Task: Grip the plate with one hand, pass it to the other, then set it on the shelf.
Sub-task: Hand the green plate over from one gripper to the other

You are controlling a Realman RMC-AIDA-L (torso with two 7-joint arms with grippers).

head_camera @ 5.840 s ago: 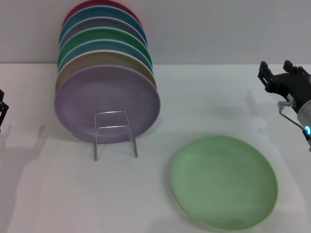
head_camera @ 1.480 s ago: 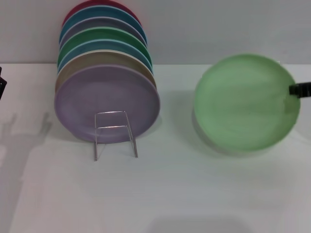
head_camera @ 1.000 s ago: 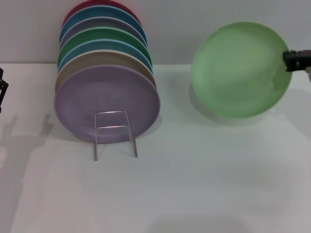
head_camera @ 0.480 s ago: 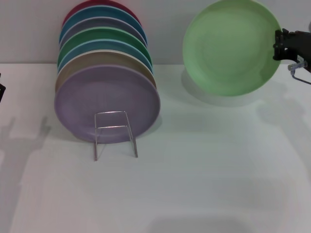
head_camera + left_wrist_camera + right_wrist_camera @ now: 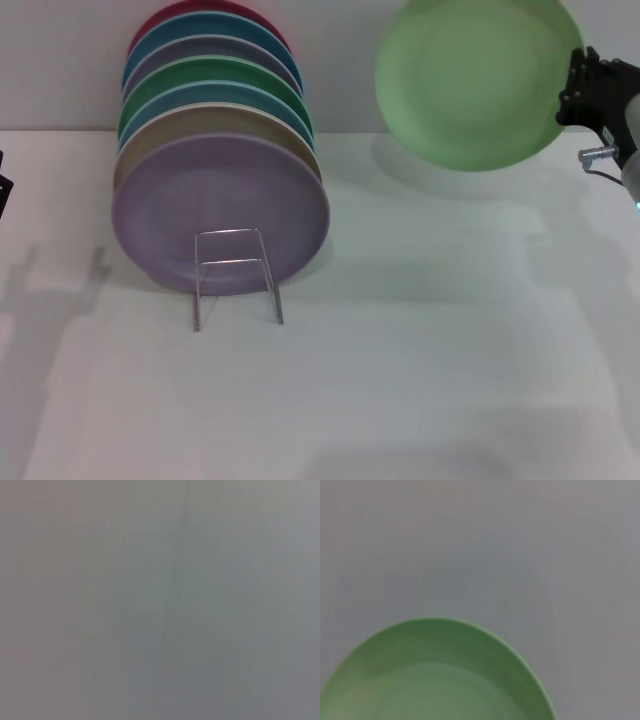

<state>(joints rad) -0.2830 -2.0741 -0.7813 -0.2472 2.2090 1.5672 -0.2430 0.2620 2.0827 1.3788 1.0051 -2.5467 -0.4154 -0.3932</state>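
Observation:
The light pastel-green plate is held in the air at the upper right of the head view, tilted up on edge with its face toward me. My right gripper is shut on its right rim. The plate also fills the lower part of the right wrist view. The thin silver wire rack stands on the white table at the left, in front of a lilac plate. My left gripper only just shows at the far left edge.
Several coloured plates lean in a row behind the lilac one, back toward the grey wall. The white table spreads in front and to the right of the rack. The left wrist view shows only plain grey.
My right gripper took the green plate off the table's front right, then lifted it up and back, tilting it on edge. In the last half second it rose a little higher.

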